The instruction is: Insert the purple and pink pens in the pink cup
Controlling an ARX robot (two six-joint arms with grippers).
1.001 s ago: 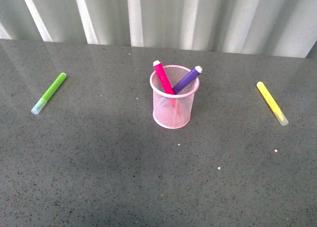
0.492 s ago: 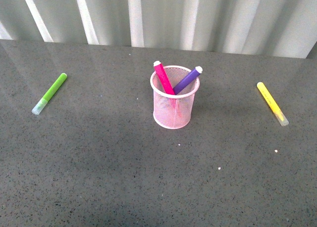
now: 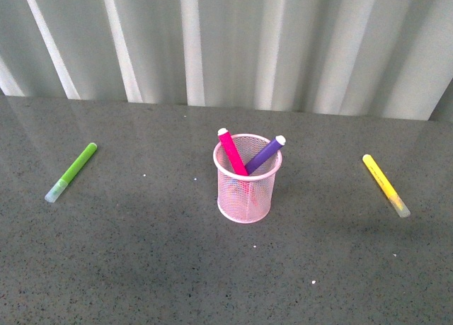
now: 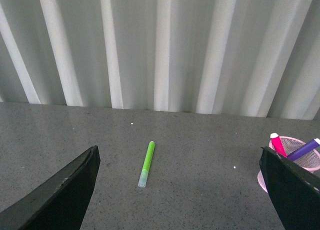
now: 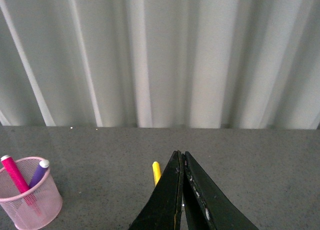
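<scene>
The pink cup (image 3: 245,190) stands upright mid-table. The pink pen (image 3: 232,152) and the purple pen (image 3: 265,155) lean inside it, tops sticking out above the rim. Neither gripper shows in the front view. In the left wrist view my left gripper (image 4: 180,190) is open and empty, with the cup (image 4: 261,179) partly hidden behind one finger (image 4: 295,190); the pink pen (image 4: 277,144) and the purple pen (image 4: 304,149) show above it. In the right wrist view my right gripper (image 5: 181,155) is shut and empty, with the cup (image 5: 32,202) off to one side holding both pens.
A lime-green marker (image 3: 72,171) lies on the dark grey table at the left and also shows in the left wrist view (image 4: 146,163). A yellow marker (image 3: 386,185) lies at the right, partly hidden behind my right gripper (image 5: 156,172). A pale corrugated wall stands behind the table.
The whole scene now sits lower in the front view, with more wall showing. The cup, pens and markers keep their places relative to each other.
</scene>
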